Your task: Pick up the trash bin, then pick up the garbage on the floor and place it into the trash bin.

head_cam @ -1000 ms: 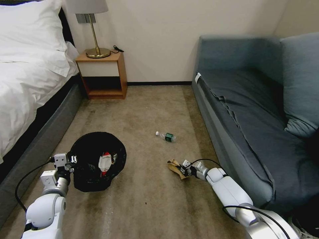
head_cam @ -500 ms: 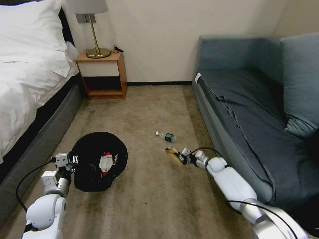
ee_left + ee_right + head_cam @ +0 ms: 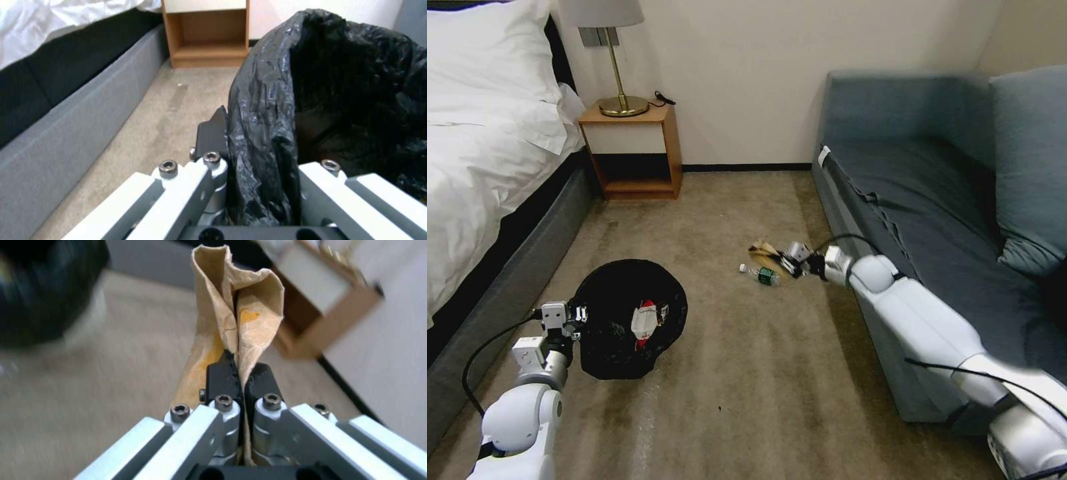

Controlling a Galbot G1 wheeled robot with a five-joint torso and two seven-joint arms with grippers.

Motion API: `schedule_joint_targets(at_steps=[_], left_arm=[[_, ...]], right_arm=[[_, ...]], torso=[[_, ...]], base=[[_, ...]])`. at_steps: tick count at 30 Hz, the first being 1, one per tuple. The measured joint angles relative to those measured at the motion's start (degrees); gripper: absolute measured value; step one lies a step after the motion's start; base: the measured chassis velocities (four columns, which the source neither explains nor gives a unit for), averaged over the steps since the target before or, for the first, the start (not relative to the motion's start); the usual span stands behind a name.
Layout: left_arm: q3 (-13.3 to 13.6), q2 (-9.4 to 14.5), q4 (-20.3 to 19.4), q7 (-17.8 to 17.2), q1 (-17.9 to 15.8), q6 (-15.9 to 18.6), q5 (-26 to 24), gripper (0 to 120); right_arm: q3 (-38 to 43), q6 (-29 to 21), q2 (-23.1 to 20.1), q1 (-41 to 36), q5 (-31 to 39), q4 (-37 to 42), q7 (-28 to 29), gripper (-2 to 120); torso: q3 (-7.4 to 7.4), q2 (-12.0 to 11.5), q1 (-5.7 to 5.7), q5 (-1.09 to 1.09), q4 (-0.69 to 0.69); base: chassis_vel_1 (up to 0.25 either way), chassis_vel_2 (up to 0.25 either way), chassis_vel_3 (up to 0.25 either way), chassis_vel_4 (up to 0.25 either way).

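1. Head view: left gripper [image 3: 575, 315] at lower left, clamped on the rim of the trash bin [image 3: 627, 327], which sits just beside it toward the room's middle; bin lined with black bag, red-and-white snack packet [image 3: 644, 322] lying inside; right gripper [image 3: 787, 260] stretched out over the carpet [image 3: 727, 373] in front of the sofa [image 3: 934, 220], pinched on the brown paper bag [image 3: 764, 249], bag sticking out past the fingertips, off the floor; clear bottle [image 3: 762, 273] on the carpet just under and beside that gripper, not touching it as far as I can tell; nightstand [image 3: 634, 150] and bed [image 3: 487, 153] at back left
2. Left wrist view: left gripper's fingers [image 3: 213, 133] closed on the black bag [image 3: 267, 133] at the bin's rim; bag folded between the jaws, bin opening beyond it
3. Right wrist view: black pads [image 3: 222, 373] pressed together on the paper bag's lower end; bag rises straight out from between them, creased, orange stain on it; bin blurred, far side
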Motion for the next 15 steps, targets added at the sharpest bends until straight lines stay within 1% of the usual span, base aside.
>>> schedule_joint_targets(at_steps=[1,2,3,4,5,7,8,9,10,12,13,14,15], left_arm=[[0.0,0.0,0.0,0.0,0.0,0.0,0.0,5],[0.0,-0.1,0.2,0.0,0.0,0.0,0.1,5],[-0.1,-0.4,0.5,-0.1,0.0,0.0,0.3,5],[-0.1,-0.4,0.5,-0.1,0.0,0.0,0.3,5],[-0.3,-0.8,0.5,-0.2,0.2,0.0,0.4,5],[-0.3,-0.9,0.6,-0.1,0.2,0.0,0.2,5],[-0.3,-0.9,0.6,-0.1,0.2,0.0,0.2,5],[-0.3,-0.9,0.6,0.0,0.3,0.0,0.1,5],[-0.3,-0.9,0.6,0.0,0.3,0.0,0.1,5],[-0.6,-0.5,0.6,-0.1,0.4,0.0,-0.2,5],[-0.6,-0.4,0.6,-0.1,0.4,0.0,-0.3,5],[-0.6,-0.4,0.6,-0.1,0.4,0.0,-0.3,5],[-0.6,-0.1,0.5,-0.1,0.2,0.0,-0.4,5]], right_arm=[[0.0,0.0,0.0,0.0,0.0,0.0,0.0,0],[-1.5,-0.2,0.0,1.2,1.0,0.8,0.2,0],[-5.5,-0.9,0.5,4.2,3.5,2.4,0.6,0],[-5.5,-0.9,0.5,4.2,3.5,2.4,0.6,0],[-9.3,-1.7,2.7,7.4,6.4,3.3,1.4,0],[-11.9,-2.9,5.6,10.0,9.0,4.1,2.5,0],[-11.9,-2.9,5.6,10.0,9.0,4.1,2.5,0],[-13.4,-3.8,7.2,11.3,10.6,4.8,3.4,0],[-13.4,-3.8,7.2,11.3,10.6,4.8,3.4,0],[-16.2,-5.3,10.3,13.5,12.7,5.4,4.9,0],[-16.8,-5.4,11.2,13.9,13.0,5.4,5.2,0],[-16.8,-5.4,11.2,13.9,13.0,5.4,5.2,0],[-17.9,-5.6,12.8,14.4,13.5,4.9,5.6,0]], torso=[[0.0,0.0,0.0,0.0,0.0],[0.0,0.0,0.0,-0.02,0.0],[0.0,0.0,0.0,-0.05,0.0],[0.0,0.0,0.0,-0.05,0.0],[0.0,0.0,0.0,-0.01,0.0],[0.0,0.0,0.0,-0.04,0.02],[0.0,0.0,0.0,-0.04,0.02],[0.0,0.0,0.0,-0.04,0.05],[0.0,0.0,0.0,-0.04,0.05],[0.0,0.0,0.0,-0.03,0.03],[0.0,0.0,0.0,-0.02,0.03],[0.0,0.0,0.0,-0.02,0.03],[0.0,0.0,0.0,-0.02,0.02]], base=[[0.0,0.0,0.0,0.0],[0.0,0.0,0.0,0.0],[0.0,0.0,0.0,0.0],[0.0,0.0,0.0,0.0],[0.0,0.0,0.0,0.0],[0.0,0.0,0.0,0.0],[0.0,0.0,0.0,0.0],[0.0,0.0,0.0,0.0],[0.0,0.0,0.0,0.0],[0.0,0.0,0.0,0.0],[0.0,0.0,0.0,0.0],[0.0,0.0,0.0,0.0],[0.0,0.0,0.0,0.0]])
